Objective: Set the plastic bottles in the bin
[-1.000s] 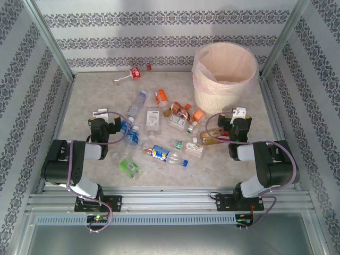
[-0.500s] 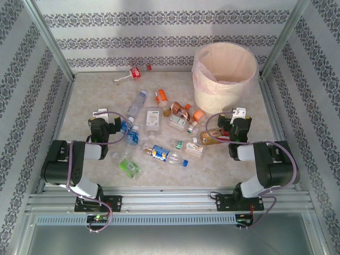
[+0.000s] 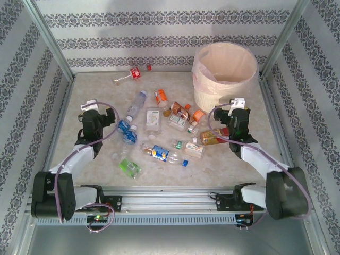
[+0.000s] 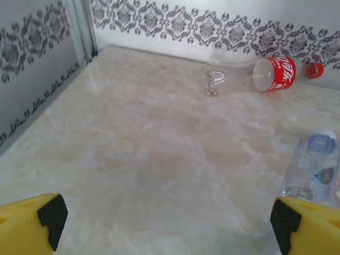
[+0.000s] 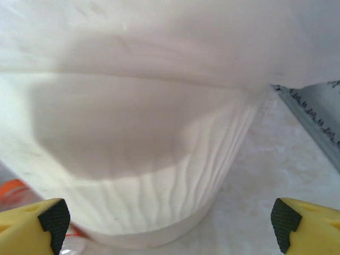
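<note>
Plastic bottles (image 3: 153,118) scattered on tabletop (image 3: 223,164); left gripper (image 4: 167,215) and right gripper (image 5: 167,218) released, empty. We should pinch the nearest mid-body.

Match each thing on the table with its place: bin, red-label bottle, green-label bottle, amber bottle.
Things:
1. bin
2. red-label bottle
3. green-label bottle
4. amber bottle

Places:
a. nearest the near edge
b. far right corner
c. mid-table, the rightmost bottle
d. alone at the far edge

Pairs: 1-b, 2-d, 3-a, 4-c
</note>
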{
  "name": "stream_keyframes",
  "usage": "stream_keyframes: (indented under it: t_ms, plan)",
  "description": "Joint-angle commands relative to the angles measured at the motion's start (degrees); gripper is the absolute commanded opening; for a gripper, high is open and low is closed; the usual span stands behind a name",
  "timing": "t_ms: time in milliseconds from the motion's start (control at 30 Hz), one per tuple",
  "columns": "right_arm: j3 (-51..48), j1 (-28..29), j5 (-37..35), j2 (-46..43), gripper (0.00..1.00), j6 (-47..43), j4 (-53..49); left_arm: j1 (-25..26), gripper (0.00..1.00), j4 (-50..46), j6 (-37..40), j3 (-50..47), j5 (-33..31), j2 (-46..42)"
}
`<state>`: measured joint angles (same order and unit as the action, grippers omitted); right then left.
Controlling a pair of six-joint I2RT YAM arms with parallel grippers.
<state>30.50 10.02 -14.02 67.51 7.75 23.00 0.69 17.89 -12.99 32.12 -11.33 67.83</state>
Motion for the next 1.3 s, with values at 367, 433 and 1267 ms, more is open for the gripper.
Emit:
stream_keyframes:
  t_ms: [367, 433, 1267]
  plan:
    - [-0.67, 1.33, 1.06, -12.71, 0.98, 49.52, -37.03, -0.01, 1.0, -41.77, -37.73, 4.97, 5.89, -13.45]
    - [2.21, 1.23, 1.29, -10.53, 0.98, 51.89, -42.22, 0.01, 1.0, -42.23, -40.15, 3.58, 9.34, -14.76]
    - [19.72, 0.59, 3.25, 22.25, 0.96, 70.44, -48.25, 0.01, 1.0, -58.34, -39.88, 4.76, 17.57, -15.96]
